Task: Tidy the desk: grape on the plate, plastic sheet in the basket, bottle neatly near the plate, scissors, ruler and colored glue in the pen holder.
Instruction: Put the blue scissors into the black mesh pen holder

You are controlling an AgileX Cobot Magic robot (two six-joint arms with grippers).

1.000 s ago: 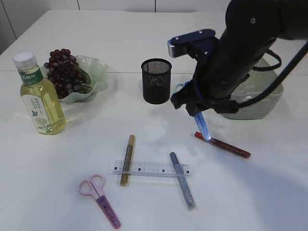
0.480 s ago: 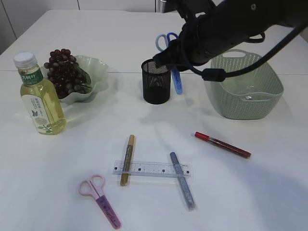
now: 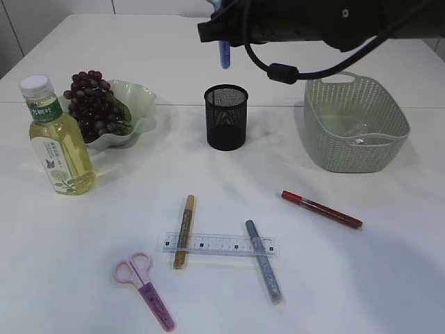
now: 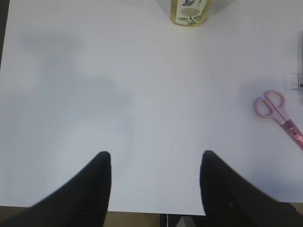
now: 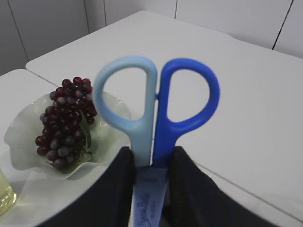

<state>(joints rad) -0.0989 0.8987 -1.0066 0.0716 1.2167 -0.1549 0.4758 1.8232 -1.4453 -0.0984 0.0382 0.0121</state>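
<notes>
- Right arm has gone from low over the red glue pen [image 3: 322, 209] up to the top of the exterior view; right gripper [image 5: 150, 166] now sits above and behind the pen holder [image 3: 226, 117], table items unchanged.
- Table [image 3: 389, 278]: white, everything else sits on it.
- Basket [image 3: 355, 122]: green, far right, something clear and crumpled inside, likely the plastic sheet [image 3: 358, 132]; can't confirm.
- Plate [image 3: 135, 101]: pale green, wavy rim, far left, grape [image 3: 94, 104] bunch already lying on it.
- Bottle [image 3: 58, 139]: upright, yellow liquid, just in front-left of the plate.
- Pen holder: black mesh, upright, between plate and basket.
- Ruler [image 3: 219, 244]: clear, flat near front, lying across the gold glue pen [image 3: 183, 230] and silver glue pen [image 3: 263, 270].
- Red glue pen: alone, right of the ruler, in front of the basket.
- Pink scissors [image 3: 144, 288]: front left, apart from the ruler.
- Blue scissors [image 5: 156, 101]: clamped by the right gripper just below the handles, blade tip hanging over the pen holder, not inside.
- Left gripper [image 4: 154, 182]: jaws spread wide, nothing between, over bare table near the front edge.
</notes>
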